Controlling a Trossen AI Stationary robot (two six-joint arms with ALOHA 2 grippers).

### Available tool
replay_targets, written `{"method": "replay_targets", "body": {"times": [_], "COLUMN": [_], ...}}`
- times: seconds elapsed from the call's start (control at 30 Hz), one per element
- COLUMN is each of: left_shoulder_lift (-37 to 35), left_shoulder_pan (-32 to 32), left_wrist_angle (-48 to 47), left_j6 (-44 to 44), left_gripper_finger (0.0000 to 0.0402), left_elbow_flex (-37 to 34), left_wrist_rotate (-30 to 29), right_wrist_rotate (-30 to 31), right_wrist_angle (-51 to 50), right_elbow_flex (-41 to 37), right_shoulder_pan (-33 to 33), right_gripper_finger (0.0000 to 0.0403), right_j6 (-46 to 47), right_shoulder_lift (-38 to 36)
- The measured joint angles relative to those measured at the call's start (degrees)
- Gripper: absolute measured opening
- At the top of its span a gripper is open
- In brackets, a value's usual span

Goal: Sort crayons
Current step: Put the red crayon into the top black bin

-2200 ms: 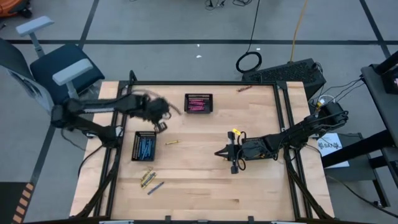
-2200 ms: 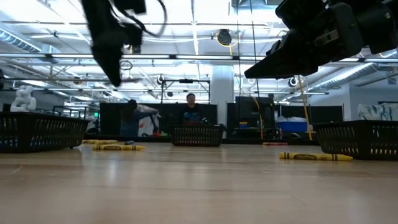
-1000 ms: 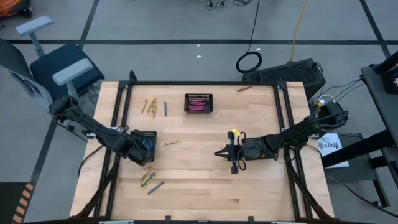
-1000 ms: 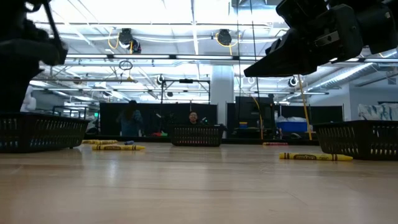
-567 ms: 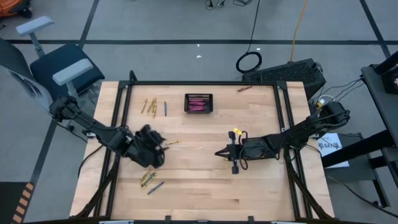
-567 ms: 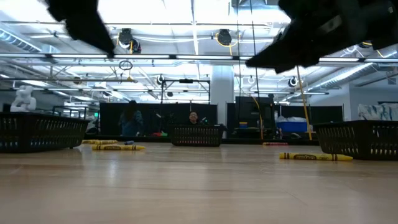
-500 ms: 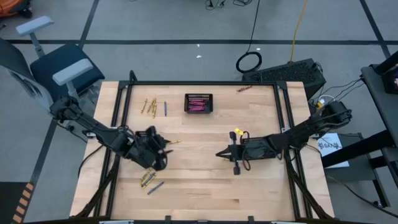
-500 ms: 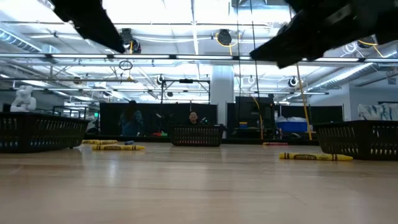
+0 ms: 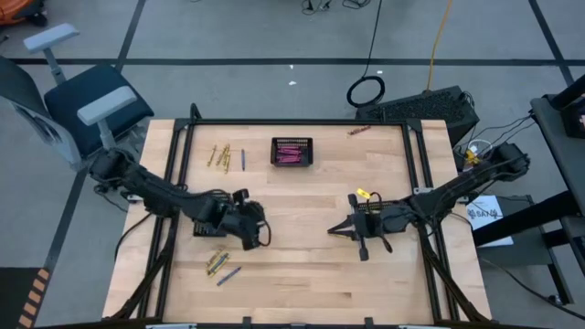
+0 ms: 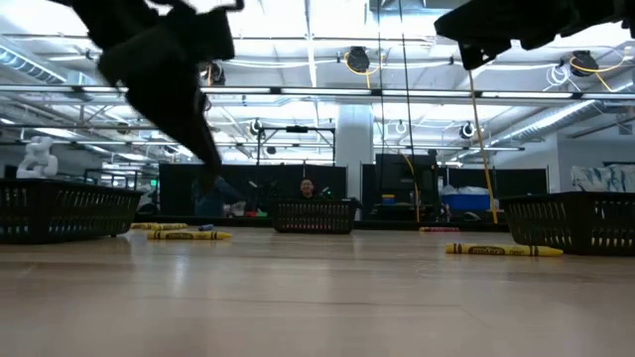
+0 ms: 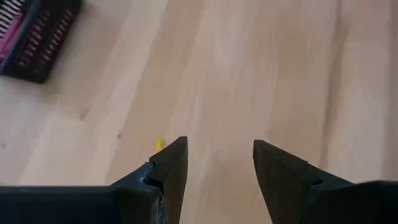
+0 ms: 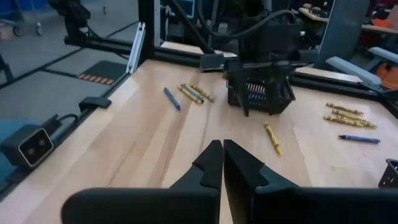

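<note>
Crayons: lone yellow crayon [image 12: 272,138] lies beside blue basket [image 12: 260,93], w/ left gripper [image 9: 255,228] fingers spread & empty over it—you could nudge it away; right gripper [image 9: 345,229] fingers clenched, idle.

Left gripper [image 10: 164,74]: showing as a dark blur in the low view, upper part running off the frame. Right gripper [image 10: 516,25]: cut by the top edge there. Yellow crayon [image 11: 159,144]: lying mostly hidden behind a finger in the left wrist view. Blue-crayon basket [image 9: 203,222]: sitting largely covered by the left arm from above. Pink-crayon basket [image 11: 37,37]: being clipped by the frame corner.
</note>
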Motion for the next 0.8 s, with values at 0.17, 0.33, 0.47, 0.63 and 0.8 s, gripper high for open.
{"method": "replay_targets", "body": {"times": [0.17,0.33,0.47,0.63,0.8], "left_shoulder_lift": [1.22,1.49,1.49,1.49,1.49], "left_shoulder_pan": [2.23,4.04,5.10,7.69,8.47], "left_wrist_angle": [-6.83,-6.86,-6.31,-4.12,-5.12], "left_j6": [2.49,2.99,2.47,2.41,2.42], "left_gripper_finger": [0.0180,0.0180,0.0180,0.0180,0.0180], "left_elbow_flex": [0.00,0.00,0.00,0.00,0.00], "left_wrist_rotate": [-0.30,3.12,-0.69,1.24,1.61], "right_wrist_rotate": [0.08,0.09,0.23,7.27,23.48], "right_wrist_angle": [-0.02,0.39,-0.06,-4.83,-19.37], "right_elbow_flex": [0.00,0.00,0.00,0.00,0.00], "right_shoulder_pan": [0.00,0.00,0.00,0.00,-1.60], "right_gripper_finger": [0.0000,0.0000,0.0000,0.0000,0.0000], "right_j6": [0.00,0.06,0.06,1.01,11.19], "right_shoulder_lift": [1.57,2.99,3.15,1.82,-0.04]}}
